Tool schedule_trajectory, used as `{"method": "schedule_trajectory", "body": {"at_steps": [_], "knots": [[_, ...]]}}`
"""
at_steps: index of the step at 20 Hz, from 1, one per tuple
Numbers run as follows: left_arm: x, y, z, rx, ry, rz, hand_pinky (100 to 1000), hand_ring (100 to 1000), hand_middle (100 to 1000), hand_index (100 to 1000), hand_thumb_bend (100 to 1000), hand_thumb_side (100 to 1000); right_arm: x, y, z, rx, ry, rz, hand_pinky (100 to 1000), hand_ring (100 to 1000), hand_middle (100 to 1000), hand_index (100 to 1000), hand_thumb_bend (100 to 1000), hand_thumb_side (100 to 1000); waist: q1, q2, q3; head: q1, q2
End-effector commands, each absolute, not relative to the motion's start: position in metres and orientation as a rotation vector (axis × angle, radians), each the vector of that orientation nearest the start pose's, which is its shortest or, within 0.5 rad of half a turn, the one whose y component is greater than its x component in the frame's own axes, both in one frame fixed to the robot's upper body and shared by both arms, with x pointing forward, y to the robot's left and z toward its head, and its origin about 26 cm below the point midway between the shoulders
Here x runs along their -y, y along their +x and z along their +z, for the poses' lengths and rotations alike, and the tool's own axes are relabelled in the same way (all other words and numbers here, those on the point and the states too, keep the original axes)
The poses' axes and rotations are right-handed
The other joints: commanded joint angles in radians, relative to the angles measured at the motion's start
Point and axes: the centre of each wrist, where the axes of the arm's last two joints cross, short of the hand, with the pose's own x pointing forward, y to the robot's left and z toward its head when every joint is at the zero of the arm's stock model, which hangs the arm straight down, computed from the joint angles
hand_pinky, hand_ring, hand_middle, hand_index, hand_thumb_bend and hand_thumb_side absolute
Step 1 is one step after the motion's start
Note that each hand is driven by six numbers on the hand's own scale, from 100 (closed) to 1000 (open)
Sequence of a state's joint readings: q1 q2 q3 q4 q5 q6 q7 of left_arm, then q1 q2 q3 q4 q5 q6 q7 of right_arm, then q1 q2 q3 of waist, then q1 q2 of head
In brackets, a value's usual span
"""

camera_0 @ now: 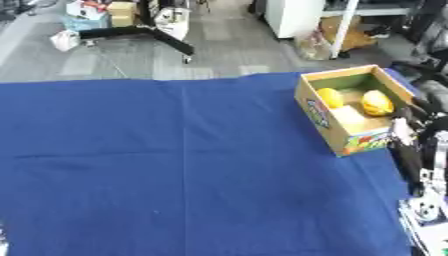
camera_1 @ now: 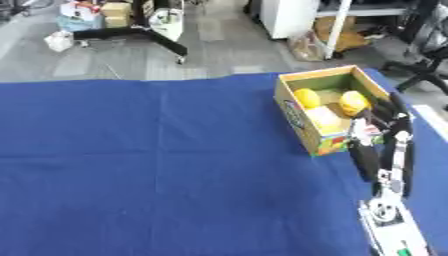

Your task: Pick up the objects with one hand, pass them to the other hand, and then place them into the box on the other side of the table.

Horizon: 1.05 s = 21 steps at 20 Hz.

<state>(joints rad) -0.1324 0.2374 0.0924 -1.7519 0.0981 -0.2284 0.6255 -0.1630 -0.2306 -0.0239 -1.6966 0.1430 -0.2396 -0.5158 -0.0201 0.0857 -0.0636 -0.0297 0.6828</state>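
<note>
An open cardboard box [camera_1: 299, 117] with a colourful printed side stands at the right of the blue table. Inside it lie two yellow rounded objects, one at the back left [camera_1: 307, 97] and one at the right [camera_1: 353, 102], plus a pale object [camera_1: 325, 118] in front of them. My right hand [camera_1: 385, 150] rises from the lower right, just beside the box's near right corner, with its fingers straight and pointing up and nothing in them. Only a sliver of my left hand shows, at the lower left edge of the left eye view.
The blue cloth [camera_0: 175, 165] covers the whole table. Beyond the far edge is grey floor with a black stand [camera_0: 140, 34], some boxes and a white cabinet [camera_0: 293, 15].
</note>
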Motion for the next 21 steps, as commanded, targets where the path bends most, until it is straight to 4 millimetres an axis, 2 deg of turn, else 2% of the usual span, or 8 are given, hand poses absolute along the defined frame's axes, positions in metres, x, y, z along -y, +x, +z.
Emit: {"method": "schedule_trajectory", "body": {"at_steps": [1, 9, 12, 13, 14, 21], "knots": [[-0.298, 0.304, 0.094, 2.107, 0.460, 0.532, 512, 563, 554, 670, 809, 795, 0.280, 0.312, 0.093, 2.178, -0.543, -0.179, 825, 847, 812, 948, 100, 482, 0.001, -0.023, 0.000, 0.025, 0.011], [-0.289, 0.305, 0.086, 2.069, 0.397, 0.443, 512, 567, 559, 675, 847, 820, 0.274, 0.311, 0.089, 2.163, -0.481, -0.143, 831, 861, 828, 977, 100, 498, 0.001, -0.025, -0.007, 0.112, 0.076], [-0.286, 0.304, 0.083, 2.060, 0.374, 0.413, 512, 563, 554, 673, 849, 816, 0.272, 0.311, 0.087, 2.160, -0.460, -0.109, 832, 863, 827, 974, 100, 500, 0.001, -0.023, -0.009, 0.139, 0.086], [-0.284, 0.305, 0.083, 2.058, 0.365, 0.406, 512, 561, 551, 671, 850, 813, 0.272, 0.311, 0.087, 2.159, -0.456, -0.107, 832, 861, 823, 972, 100, 482, 0.000, -0.022, -0.009, 0.142, 0.087], [-0.283, 0.305, 0.082, 2.055, 0.355, 0.401, 511, 561, 550, 671, 850, 810, 0.272, 0.311, 0.087, 2.155, -0.452, -0.104, 832, 862, 821, 971, 100, 503, 0.000, -0.020, -0.008, 0.143, 0.087], [-0.281, 0.304, 0.079, 2.050, 0.324, 0.365, 509, 557, 544, 665, 854, 803, 0.271, 0.312, 0.086, 2.149, -0.433, -0.081, 831, 858, 815, 966, 100, 505, -0.004, -0.009, -0.007, 0.133, 0.087]]}}
